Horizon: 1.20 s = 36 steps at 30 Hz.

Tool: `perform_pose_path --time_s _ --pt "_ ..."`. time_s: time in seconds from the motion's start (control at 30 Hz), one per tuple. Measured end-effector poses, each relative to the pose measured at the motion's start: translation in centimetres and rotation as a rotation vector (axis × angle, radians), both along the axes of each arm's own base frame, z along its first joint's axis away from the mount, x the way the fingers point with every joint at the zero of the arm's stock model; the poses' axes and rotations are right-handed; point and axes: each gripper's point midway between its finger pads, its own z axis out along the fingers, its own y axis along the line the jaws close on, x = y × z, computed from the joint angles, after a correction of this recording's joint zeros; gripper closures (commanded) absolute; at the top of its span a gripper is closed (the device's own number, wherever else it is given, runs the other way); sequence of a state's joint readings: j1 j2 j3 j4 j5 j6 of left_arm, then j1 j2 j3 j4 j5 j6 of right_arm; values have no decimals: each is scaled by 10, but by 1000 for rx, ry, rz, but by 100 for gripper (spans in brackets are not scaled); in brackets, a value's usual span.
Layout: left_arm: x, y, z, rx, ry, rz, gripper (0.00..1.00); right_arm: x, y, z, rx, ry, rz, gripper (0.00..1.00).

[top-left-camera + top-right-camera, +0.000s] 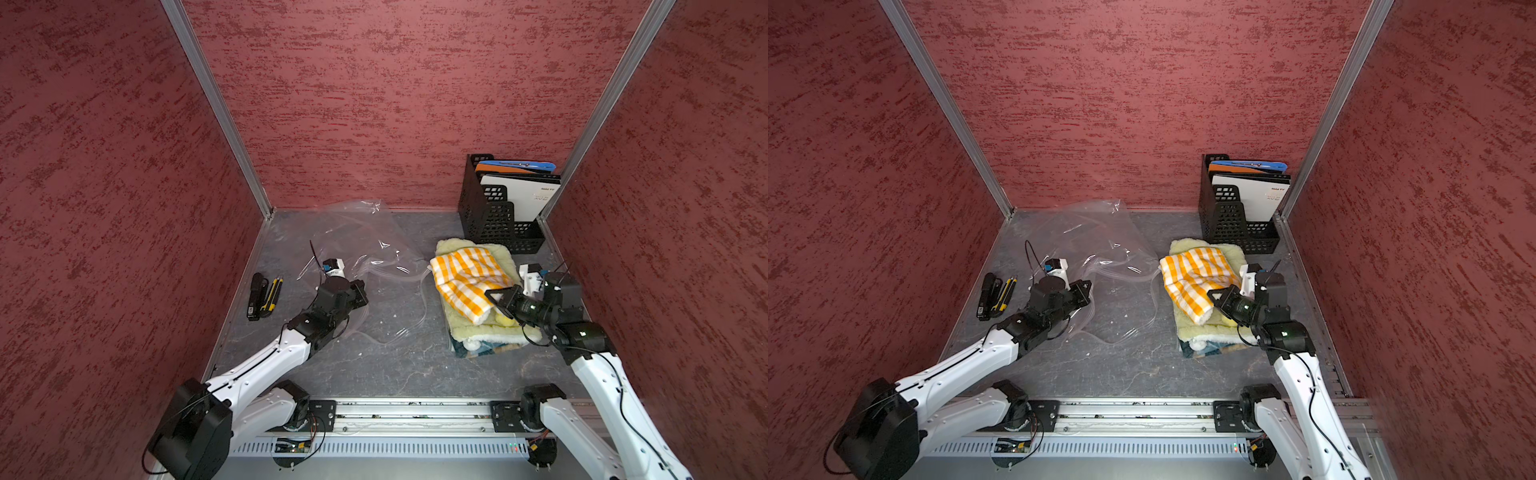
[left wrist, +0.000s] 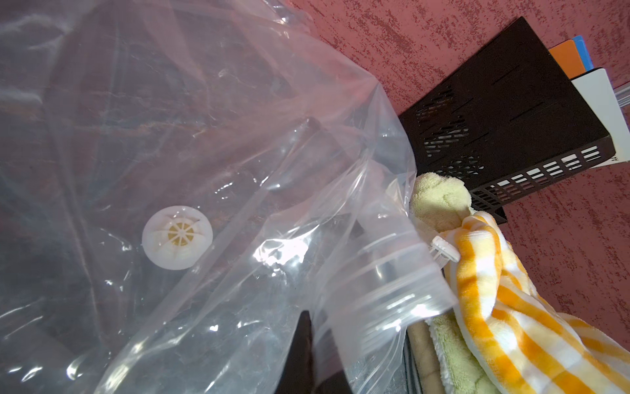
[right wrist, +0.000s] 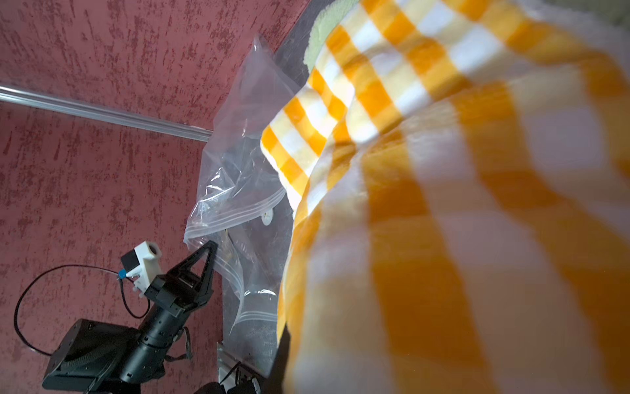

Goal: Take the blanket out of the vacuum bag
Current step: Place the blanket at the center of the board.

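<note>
Fingertips of right pincer (image 1: 491, 296) are buried in orange-checked blanket (image 1: 465, 278), with the jaws closed on a fold. Right wrist view shows mostly blurred cloth. Left pincer (image 1: 360, 291) is clamped on clear vacuum bag (image 1: 361, 241), and film masks its tips. Bag spreads ahead of left pincer. Blanket lies outside it, against right pincer.

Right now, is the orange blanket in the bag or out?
Out. The orange blanket lies on a folded pile beside the vacuum bag, whose clear plastic shows nothing inside.
</note>
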State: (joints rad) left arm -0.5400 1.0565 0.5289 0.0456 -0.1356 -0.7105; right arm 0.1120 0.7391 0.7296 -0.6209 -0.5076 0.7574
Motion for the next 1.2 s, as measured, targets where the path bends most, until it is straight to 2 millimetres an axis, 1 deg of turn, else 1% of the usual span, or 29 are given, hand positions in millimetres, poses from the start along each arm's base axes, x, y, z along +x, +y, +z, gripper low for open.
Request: perform_pose_path --time_s 0.03,0.07,0.1,0.13,0.23,0.3,0.37,0.43,0.5,0.57,0.6,0.67,0.7,0.8,0.87,0.9,0.97,1.03,1.1,1.13,1.2 --pt "-1 -1 0 0 -1 -3 100 -4 1 -1 2 8 6 70" --pt "-1 -1 0 -1 -1 -4 100 -7 1 -1 2 15 9 64" --pt "-1 -2 0 0 -1 -6 100 -11 2 -3 -1 24 14 54" --pt "-1 -2 0 0 0 -7 100 -14 2 -5 -3 37 15 47" --pt "-3 -2 -1 3 4 -9 100 -27 -3 -10 -27 78 8 46" --pt "-4 -1 0 6 5 -6 100 -35 -8 -7 -47 85 -12 49" --pt "-5 1 2 7 1 -1 100 -42 -13 3 -65 75 -32 52" --pt "-6 4 5 10 -5 9 100 -46 -17 23 -78 36 -46 56" --pt "-7 7 7 11 -10 17 100 -48 -19 42 -91 -12 -51 60" --pt "-9 10 9 9 -16 24 100 -44 -21 54 -111 -45 -55 61" --pt "-10 12 8 10 -16 29 100 -39 -21 57 -124 -52 -57 61" --pt "-12 17 5 16 -11 42 100 -21 -22 57 -156 -49 -60 63" --pt "-14 19 2 20 -7 46 100 -7 -22 54 -178 -40 -63 63" --pt "-16 22 -4 23 10 54 100 47 -25 34 -260 2 -75 63" --pt "-18 23 -3 23 10 55 100 87 -26 9 -319 37 -83 63" --pt "-18 24 -2 22 10 57 100 105 -29 -6 -351 55 -90 63" --pt "-19 26 -1 23 10 60 100 131 -33 -37 -407 91 -103 62" --pt "-19 29 -1 25 11 69 100 148 -37 -67 -454 131 -108 59" --pt "-19 33 -2 31 17 80 100 157 -41 -89 -503 158 -112 50" --pt "-19 35 -3 33 20 85 100 159 -43 -94 -528 161 -111 46" --pt "-18 39 -4 35 24 98 100 161 -51 -94 -577 149 -126 35"
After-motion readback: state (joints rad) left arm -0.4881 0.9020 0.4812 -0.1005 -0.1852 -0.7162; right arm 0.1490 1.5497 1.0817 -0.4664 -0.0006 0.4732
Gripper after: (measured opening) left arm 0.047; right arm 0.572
